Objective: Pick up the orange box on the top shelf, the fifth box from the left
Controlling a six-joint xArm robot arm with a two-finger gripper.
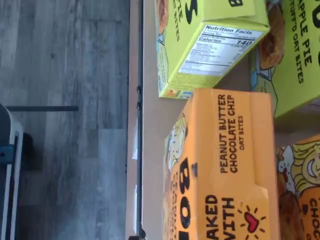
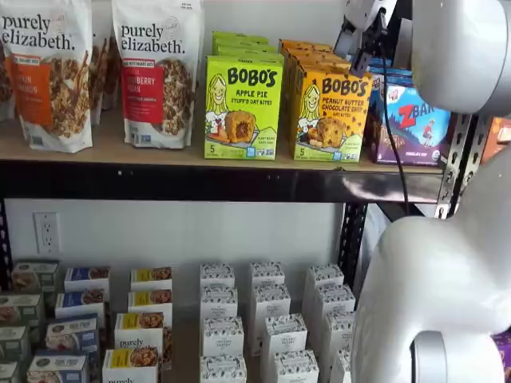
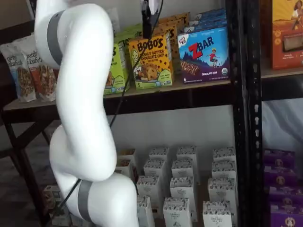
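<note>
Several upright cartons are lined along the top shelf (image 2: 160, 152), and the orange box (image 2: 330, 116) is seen right of centre in the upper half of a shelf view, its front printed with a cartoon woman and oat bites. It stands at the front of a row of like orange cartons, just beside the lime-green Apple Pie box (image 2: 243, 108) on its left and the blue ZBar box (image 2: 415, 124) on its right. In the other shelf view the same orange box (image 3: 151, 61) is found at upper centre, with the ZBar box (image 3: 204, 54) to its right. The gripper (image 3: 147, 21) is seen hanging at the top edge of that view, just above the orange box and apart from it; only its dark fingers are shown edge-on, so no gap can be made out there, yet the jaws are taken as standing wide apart with nothing between them. In the wrist view the top face of the orange box (image 1: 225, 165) is shown, with a lime-green carton (image 1: 210, 45) beside it and grey floor planks (image 1: 60, 100) beyond the shelf edge. Small white boxes (image 2: 263, 319) are ranged on the lower shelf.
</note>
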